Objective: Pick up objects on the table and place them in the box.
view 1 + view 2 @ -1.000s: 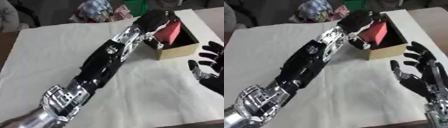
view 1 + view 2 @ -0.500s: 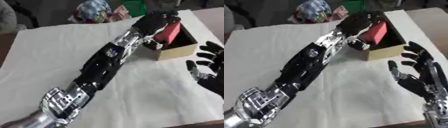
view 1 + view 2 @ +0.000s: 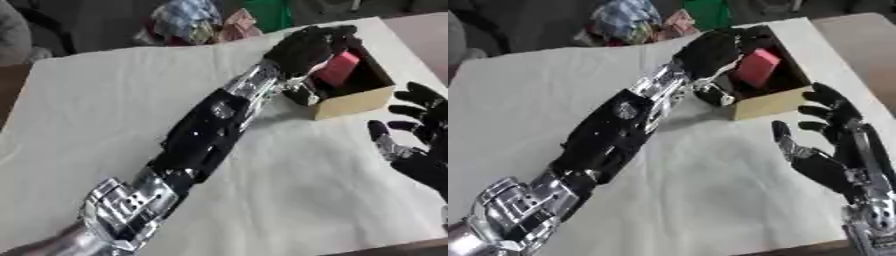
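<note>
- Reaching diagonally from the near left corner to the far right, the left arm [image 3: 206,140] ends with the left hand [image 3: 710,50] over the box [image 3: 773,102]
- The left hand is open over the box's far-left part, with its fingers stretched out past the red block [image 3: 757,67]; whether they touch the block cannot be told
- The red block sits inside the box, tilted, leaning on edge rather than lying flat; its long axis runs from near left up to far right, and its upper end points toward the far right corner of the box
- The box is a tan cardboard one with a dark inside, standing near the far right edge of the table [image 3: 105,100], which is covered with a white cloth
- The right hand [image 3: 820,160] shows at the right edge, just near of the box and apart from it, released, palm turned inward with fingers spread and pointing to the left; it holds nothing
- A heap of coloured things [image 3: 197,25] lies beyond the table's far edge, with something green [image 3: 267,12] beside it; what they are cannot be made out
</note>
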You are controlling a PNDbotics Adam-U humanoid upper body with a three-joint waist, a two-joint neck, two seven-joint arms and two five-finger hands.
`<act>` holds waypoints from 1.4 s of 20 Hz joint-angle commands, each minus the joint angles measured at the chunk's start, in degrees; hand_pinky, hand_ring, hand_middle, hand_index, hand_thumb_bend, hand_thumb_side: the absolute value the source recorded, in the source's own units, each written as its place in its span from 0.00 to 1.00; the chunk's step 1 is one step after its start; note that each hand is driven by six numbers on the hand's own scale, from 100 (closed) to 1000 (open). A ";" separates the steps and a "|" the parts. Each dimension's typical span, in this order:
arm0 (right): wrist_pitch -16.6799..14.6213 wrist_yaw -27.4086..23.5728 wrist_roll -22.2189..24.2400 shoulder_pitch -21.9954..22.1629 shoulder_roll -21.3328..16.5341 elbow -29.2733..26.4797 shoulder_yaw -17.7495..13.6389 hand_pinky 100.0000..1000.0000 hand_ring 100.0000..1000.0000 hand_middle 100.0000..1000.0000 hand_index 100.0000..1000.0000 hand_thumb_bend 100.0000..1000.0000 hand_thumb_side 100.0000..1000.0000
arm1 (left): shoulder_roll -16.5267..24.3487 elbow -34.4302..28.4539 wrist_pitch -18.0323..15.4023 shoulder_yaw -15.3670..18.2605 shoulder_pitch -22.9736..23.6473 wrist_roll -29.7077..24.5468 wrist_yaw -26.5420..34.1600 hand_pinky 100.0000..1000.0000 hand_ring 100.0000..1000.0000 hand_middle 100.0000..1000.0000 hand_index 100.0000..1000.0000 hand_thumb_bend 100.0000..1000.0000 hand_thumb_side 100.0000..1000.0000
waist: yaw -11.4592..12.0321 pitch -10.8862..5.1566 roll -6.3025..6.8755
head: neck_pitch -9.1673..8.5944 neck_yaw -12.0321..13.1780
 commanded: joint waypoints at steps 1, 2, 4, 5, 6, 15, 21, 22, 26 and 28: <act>-0.13 -0.12 0.17 -1.01 -0.28 -0.55 0.06 0.69 0.78 0.80 0.92 0.28 0.08 | 0.48 -0.71 0.23 0.43 -0.87 1.13 -0.15 0.83 0.86 0.95 0.96 0.51 0.03 | 0.13 -0.81 -0.49 | -0.71 -0.11; -0.11 -0.12 0.17 -1.02 -0.27 -0.54 0.07 0.69 0.78 0.80 0.92 0.28 0.08 | 0.54 -0.74 0.22 0.41 -0.86 1.22 0.00 0.83 0.86 0.95 0.96 0.50 0.03 | 0.20 -0.83 -0.53 | -0.72 -0.11; -0.09 -0.10 0.15 -1.00 -0.24 -0.53 0.04 0.69 0.78 0.80 0.92 0.28 0.08 | 0.65 -0.95 0.31 0.47 -0.81 1.34 0.73 0.82 0.85 0.94 0.96 0.48 0.03 | 0.48 -0.87 -0.65 | -0.73 -0.13; -0.09 -0.10 0.13 -0.96 -0.24 -0.52 0.03 0.69 0.78 0.80 0.92 0.28 0.07 | 0.77 -1.18 0.36 0.45 -0.77 1.38 1.43 0.82 0.85 0.93 0.95 0.48 0.03 | 0.66 -0.91 -0.71 | -0.69 -0.17; -0.09 -0.10 0.12 -0.89 -0.24 -0.50 0.02 0.69 0.78 0.80 0.92 0.28 0.08 | 0.95 -1.56 0.34 0.31 -0.73 1.39 2.22 0.82 0.85 0.93 0.95 0.47 0.03 | 0.89 -0.97 -0.79 | -0.64 -0.23; -0.11 0.17 -0.82 0.67 -0.59 -0.47 -1.02 0.69 0.78 0.80 0.92 0.27 0.08 | 5.70 -11.35 3.95 0.72 1.14 -0.01 20.99 0.78 0.76 0.84 0.92 0.32 0.00 | 5.36 -2.27 -1.70 | 0.59 -1.55; -0.06 0.72 -2.34 1.54 -1.40 -0.78 -2.65 0.69 0.78 0.80 0.92 0.27 0.07 | 12.72 -24.02 10.08 2.10 5.42 -1.22 39.53 0.75 0.72 0.80 0.90 0.23 0.00 | 9.75 -2.87 -2.30 | 1.41 -3.64; 0.01 0.86 -2.61 1.60 -1.56 -0.85 -2.96 0.69 0.78 0.80 0.92 0.27 0.07 | 13.95 -26.21 11.14 2.55 6.48 -1.18 42.50 0.74 0.71 0.80 0.90 0.21 0.00 | 10.58 -2.96 -2.43 | 1.50 -4.05; 0.43 1.38 -3.59 1.82 -2.59 -0.99 -4.03 0.69 0.78 0.80 0.92 0.27 0.07 | 18.70 -34.71 14.45 4.05 11.14 -0.46 52.39 0.73 0.70 0.79 0.89 0.17 0.00 | 13.98 -3.29 -2.90 | 1.85 -5.55; 0.66 1.58 -4.29 1.86 -3.09 -1.00 -4.68 0.69 0.78 0.80 0.92 0.26 0.07 | 20.63 -38.49 15.72 4.96 13.78 0.00 56.13 0.73 0.69 0.78 0.89 0.14 0.00 | 15.68 -3.28 -3.12 | 2.07 -6.27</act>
